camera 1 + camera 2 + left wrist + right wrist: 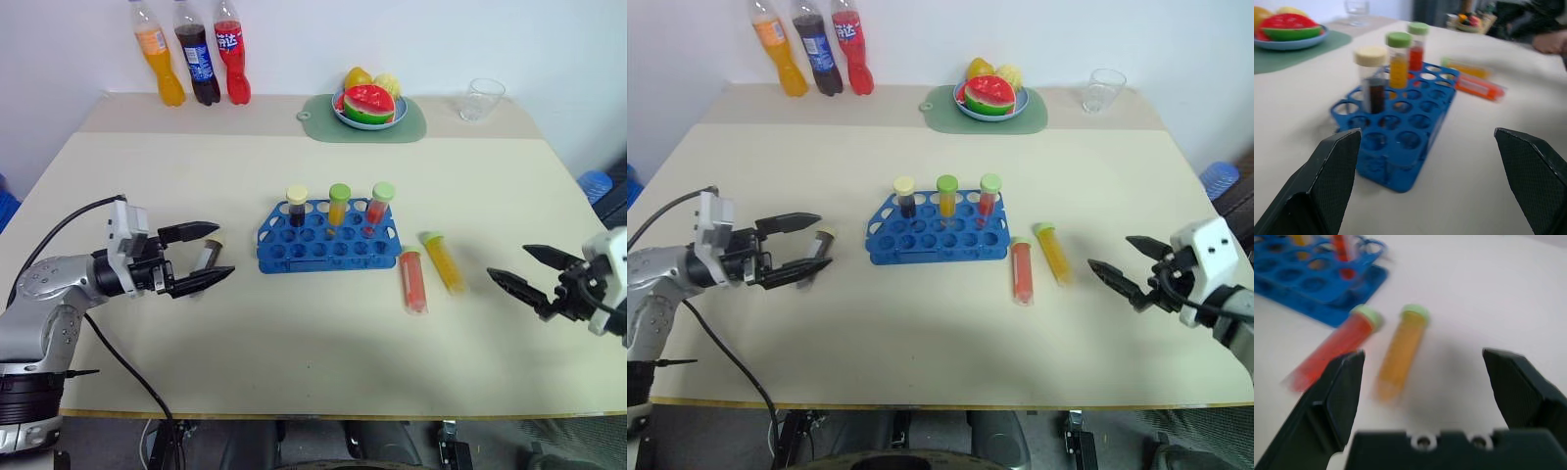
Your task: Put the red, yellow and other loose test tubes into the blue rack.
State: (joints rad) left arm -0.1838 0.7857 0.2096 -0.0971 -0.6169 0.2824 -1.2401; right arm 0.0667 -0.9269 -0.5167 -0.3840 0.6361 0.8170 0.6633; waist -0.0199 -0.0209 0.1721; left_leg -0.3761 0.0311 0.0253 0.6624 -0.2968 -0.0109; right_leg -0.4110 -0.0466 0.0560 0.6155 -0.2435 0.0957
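Note:
The blue rack point(328, 245) stands mid-table with three capped tubes upright in its back row: dark point(297, 208), yellow point(338, 204) and red point(379, 204). Right of the rack lie a loose red tube point(412, 282) and a loose yellow tube point(443, 261), both green-capped. A third loose tube point(208, 257) with a cream cap lies left of the rack. My left gripper point(225, 250) is open, raised above the table near it, not touching it. My right gripper point(509, 262) is open, right of the yellow tube point(1400, 352), pointing toward both lying tubes.
Three soda bottles point(191, 54) stand at the back left. A pale green mat point(416, 125) with a plate of fruit point(370, 106) sits behind the rack, and a clear glass point(481, 98) at the back right. A person's hand point(1550, 41) rests beyond the table.

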